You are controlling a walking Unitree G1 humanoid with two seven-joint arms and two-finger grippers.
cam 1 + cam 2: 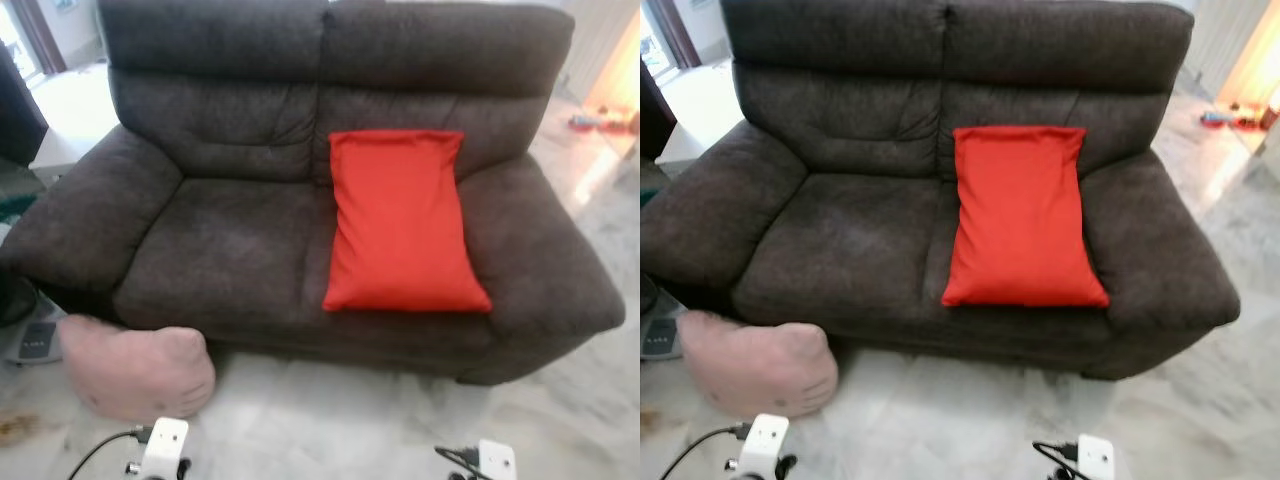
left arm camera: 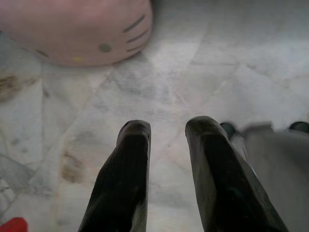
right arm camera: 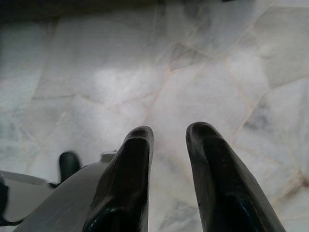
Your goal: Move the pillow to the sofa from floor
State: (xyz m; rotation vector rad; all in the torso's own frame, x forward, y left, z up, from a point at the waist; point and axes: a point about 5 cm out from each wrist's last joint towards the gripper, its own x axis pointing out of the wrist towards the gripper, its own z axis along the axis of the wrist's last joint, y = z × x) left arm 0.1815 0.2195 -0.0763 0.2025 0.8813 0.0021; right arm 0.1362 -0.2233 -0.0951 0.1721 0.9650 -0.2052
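I see the dark brown sofa carrying a red cushion, the pink cat-face pillow on the marble floor beside it, no readable writing, my left gripper and right gripper both released, empty

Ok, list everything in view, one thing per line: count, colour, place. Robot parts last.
sofa: one, dark brown, straight ahead
red pillow: one, red, propped on the sofa's right seat against the backrest
pink pillow: one, pink with a cat face, on the floor by the sofa's left front corner
floor: pale marble, in front of the sofa
left gripper: black fingers slightly apart, above the floor near the pink pillow
right gripper: black fingers slightly apart, above bare floor
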